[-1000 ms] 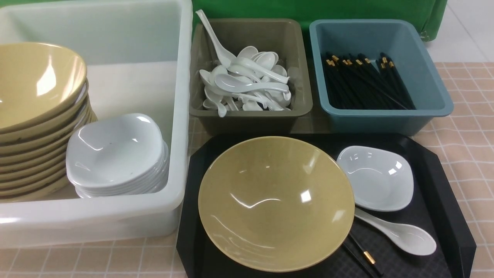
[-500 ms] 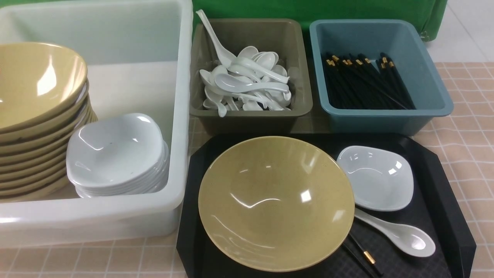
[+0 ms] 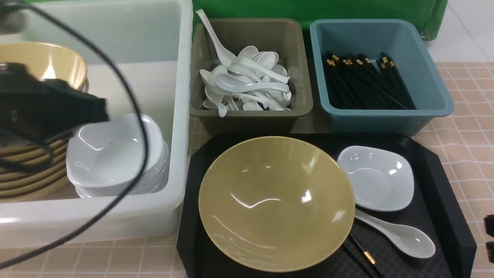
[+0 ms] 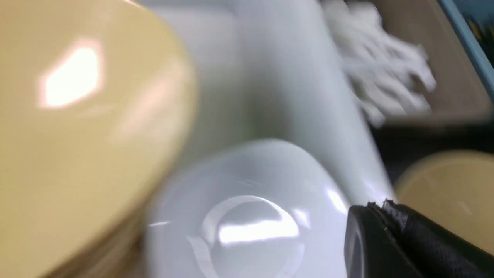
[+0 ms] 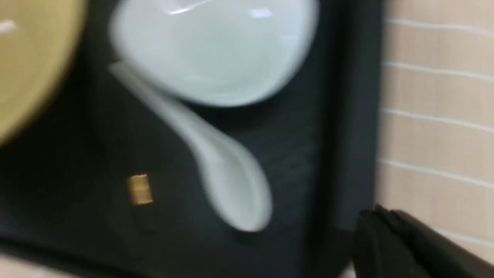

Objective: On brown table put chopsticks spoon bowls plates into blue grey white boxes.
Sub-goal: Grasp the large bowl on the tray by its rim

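Note:
A mustard-yellow bowl [image 3: 276, 202], a white plate [image 3: 376, 178], a white spoon [image 3: 401, 233] and black chopsticks [image 3: 362, 255] lie on the black tray. The chopsticks run partly under the bowl. My left gripper [image 3: 101, 110] is shut and empty, blurred, above the stacked white plates [image 3: 115, 154] in the white box [image 3: 181, 116]. Its closed tip shows in the left wrist view [image 4: 380, 206]. My right gripper [image 3: 489, 237] is at the frame's right edge beside the tray. In the right wrist view it [image 5: 376, 212] looks shut and empty, apart from the spoon [image 5: 231, 185] and plate [image 5: 216, 50].
Stacked yellow bowls [image 3: 34, 177] fill the white box's left side. The grey box [image 3: 251, 114] holds several spoons, the blue box [image 3: 386, 114] several chopsticks. The black tray [image 3: 444, 200] sits on the tiled brown table [image 3: 463, 127]. A black cable [image 3: 131, 96] loops over the white box.
My left arm and its cable have swung into view over the white box. My right gripper has appeared at the right edge. The dishes have not moved.

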Robot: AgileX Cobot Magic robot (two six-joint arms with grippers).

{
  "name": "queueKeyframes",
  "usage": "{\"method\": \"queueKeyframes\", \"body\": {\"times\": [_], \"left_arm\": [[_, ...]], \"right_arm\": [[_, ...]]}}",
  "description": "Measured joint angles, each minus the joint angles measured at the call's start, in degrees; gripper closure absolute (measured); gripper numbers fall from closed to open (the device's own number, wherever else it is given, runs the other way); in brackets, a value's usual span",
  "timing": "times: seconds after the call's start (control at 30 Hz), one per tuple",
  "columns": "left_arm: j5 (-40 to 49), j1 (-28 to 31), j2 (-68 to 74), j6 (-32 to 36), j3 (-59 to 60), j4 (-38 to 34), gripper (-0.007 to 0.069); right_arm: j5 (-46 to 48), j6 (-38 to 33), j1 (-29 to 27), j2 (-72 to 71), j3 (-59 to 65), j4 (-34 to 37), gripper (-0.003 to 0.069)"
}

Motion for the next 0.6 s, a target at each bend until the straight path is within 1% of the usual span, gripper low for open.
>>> {"method": "queueKeyframes", "body": {"times": [0.03, 0.13, 0.2, 0.3, 0.33, 0.4, 0.43, 0.53, 0.6], "left_arm": [[1.53, -1.71, 1.98, 1.88, -2.21, -1.79, 0.0617], [7.52, -7.34, 9.55, 8.64, -10.0, -9.93, 0.0617], [10.17, -9.91, 13.85, 12.12, -14.0, -11.62, 0.0615], [13.61, -12.09, 20.65, 14.43, -20.02, -11.09, 0.0607], [13.84, -12.34, 21.14, 14.63, -20.44, -10.93, 0.06], [16.86, -13.72, 28.27, 15.34, -26.4, -6.9, 0.0508], [17.01, -13.8, 28.27, 15.34, -26.4, -6.51, 0.0499], [18.8, -14.36, 35.84, 15.94, -31.23, -0.56, 0.0335], [19.13, -14.36, 39.07, 15.93, -33.05, 1.96, 0.0251]], "right_arm": [[-0.79, -1.79, 0.73, 1.05, 0.0, 1.72, 0.0619], [-2.24, -4.1, 3.23, 4.57, -0.06, 4.96, 0.0619], [-2.75, -4.76, 4.54, 5.66, -0.06, 6.1, 0.0619], [-2.87, -5.21, 6.89, 5.93, -0.06, 6.93, 0.0618], [-2.87, -5.28, 7.07, 5.93, -0.06, 6.96, 0.0618], [-2.87, -6.63, 9.68, 5.93, -0.06, 7.16, 0.0618], [-2.87, -6.63, 10.04, 5.93, -0.06, 7.16, 0.0618], [-2.87, -7.2, 12.4, 5.93, -0.08, 7.26, 0.0616], [-2.87, -7.55, 13.21, 5.93, -0.08, 7.33, 0.0615]]}}
